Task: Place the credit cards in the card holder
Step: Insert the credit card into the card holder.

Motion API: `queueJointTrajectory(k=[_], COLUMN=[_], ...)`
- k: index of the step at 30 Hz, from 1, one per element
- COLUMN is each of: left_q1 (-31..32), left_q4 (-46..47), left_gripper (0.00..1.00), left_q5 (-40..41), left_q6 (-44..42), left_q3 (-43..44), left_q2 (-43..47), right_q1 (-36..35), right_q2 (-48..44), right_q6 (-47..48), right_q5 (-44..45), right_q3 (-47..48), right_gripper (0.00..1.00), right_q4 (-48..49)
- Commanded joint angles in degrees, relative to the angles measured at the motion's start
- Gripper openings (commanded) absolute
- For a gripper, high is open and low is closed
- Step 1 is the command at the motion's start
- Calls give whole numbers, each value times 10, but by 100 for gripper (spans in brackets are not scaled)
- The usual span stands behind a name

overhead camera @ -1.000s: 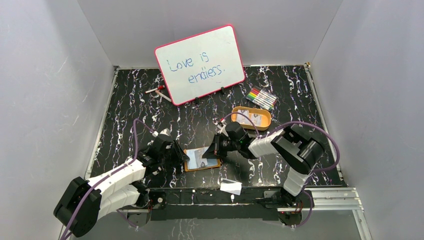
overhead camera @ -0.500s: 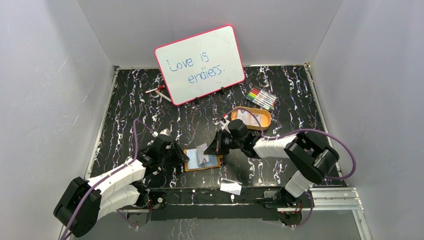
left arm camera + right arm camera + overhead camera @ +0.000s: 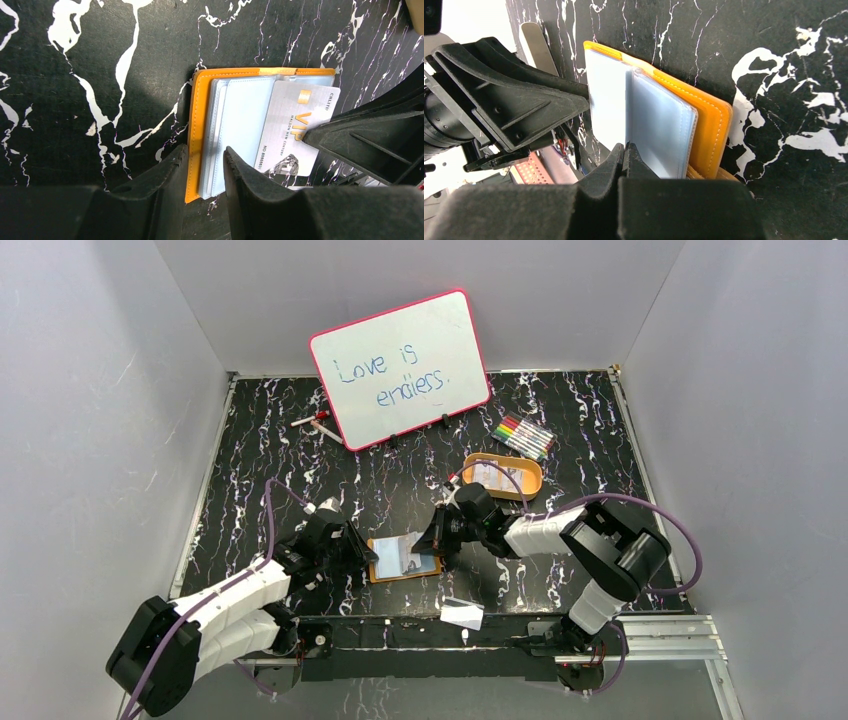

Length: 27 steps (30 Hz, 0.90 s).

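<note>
While right claw point(image 3: 625, 148) pinches one credit card point(image 3: 292, 125), not yet seated in card holder point(image 3: 194, 125), left claw point(image 3: 205, 154) straddles its edge, grip unclear.

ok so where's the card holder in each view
top external: card holder low centre, by the near edge of the table.
left wrist: centre, open, orange spine on the left.
right wrist: centre, orange cover on the right.
shared landmark: the black, white-veined table beneath it.
</note>
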State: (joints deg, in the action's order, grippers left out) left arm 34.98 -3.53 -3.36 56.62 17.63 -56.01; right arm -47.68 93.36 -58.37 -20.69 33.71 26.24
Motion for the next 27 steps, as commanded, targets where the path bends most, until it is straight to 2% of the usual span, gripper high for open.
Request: queueJointTrajectory(k=[1, 22, 27], left_q1=[-2, -2, -2], left_q4=[-10, 2, -3], left_gripper=[30, 29, 28], left_q5=[5, -1, 5], left_q6=[3, 3, 3], left_q3=[-3, -6, -4], left_q2=[7, -9, -11], right_q1=[1, -4, -4], right_q2=[5, 44, 19], right_q6=[-3, -25, -16], right_q5=[5, -31, -19], right_q3=[0, -4, -7], right_gripper=[0, 0, 0], right_q4=[24, 91, 68])
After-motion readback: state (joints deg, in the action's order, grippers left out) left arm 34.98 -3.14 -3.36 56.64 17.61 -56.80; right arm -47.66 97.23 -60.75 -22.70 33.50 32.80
